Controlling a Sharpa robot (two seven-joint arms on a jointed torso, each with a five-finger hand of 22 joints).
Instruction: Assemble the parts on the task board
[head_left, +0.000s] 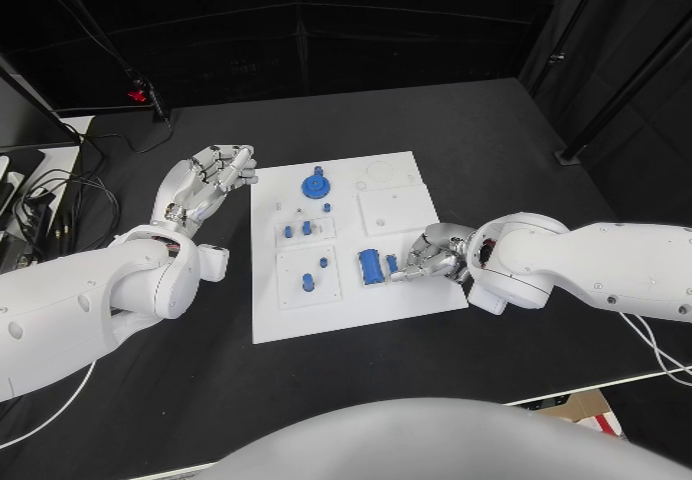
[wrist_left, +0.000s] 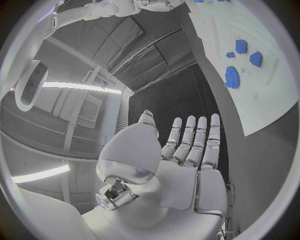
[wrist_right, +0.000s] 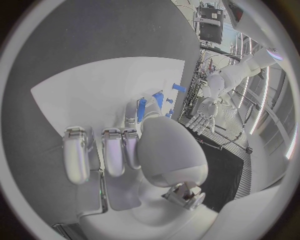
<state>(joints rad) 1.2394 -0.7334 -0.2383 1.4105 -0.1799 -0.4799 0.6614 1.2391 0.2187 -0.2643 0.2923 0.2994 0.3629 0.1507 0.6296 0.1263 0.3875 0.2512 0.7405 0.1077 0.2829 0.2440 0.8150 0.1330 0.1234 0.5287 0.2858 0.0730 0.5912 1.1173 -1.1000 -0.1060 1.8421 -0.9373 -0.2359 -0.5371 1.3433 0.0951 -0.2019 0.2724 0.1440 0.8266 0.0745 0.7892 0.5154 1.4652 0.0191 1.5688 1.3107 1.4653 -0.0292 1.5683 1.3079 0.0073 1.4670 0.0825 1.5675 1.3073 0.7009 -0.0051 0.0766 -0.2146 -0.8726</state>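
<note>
From my station I see the task board (head_left: 346, 300), a flat, matte white rectangular plate, lying in the middle of the black table (head_left: 476, 130), whose surface looks dull and slightly cloth-like. Square inset panels are set into the board, some bare white, some carrying small blue parts.

Near the board's far edge lies a round blue gear (head_left: 315, 186) with a toothed rim and a raised hub; the left wrist view shows its teeth clearly (wrist_left: 232, 77), with two smaller blocky blue pieces (wrist_left: 248, 52) beside it. Short blue pegs (head_left: 297, 229) stand in one panel, and another blue peg (head_left: 307, 281) stands in the panel nearer me.

My left hand (head_left: 216, 170) hovers over the bare table just beside the board's left edge, near the gear but not touching it. Its silver fingers (wrist_left: 194, 140) are straight, side by side and holding nothing.

My right hand (head_left: 428, 258) rests over the board's right side, fingers (wrist_right: 103, 155) curled down toward the surface. Just beside its fingertips lies a ribbed, oblong blue part (head_left: 372, 266). Whether the fingers actually pinch it or merely touch it, I cannot tell.
</note>
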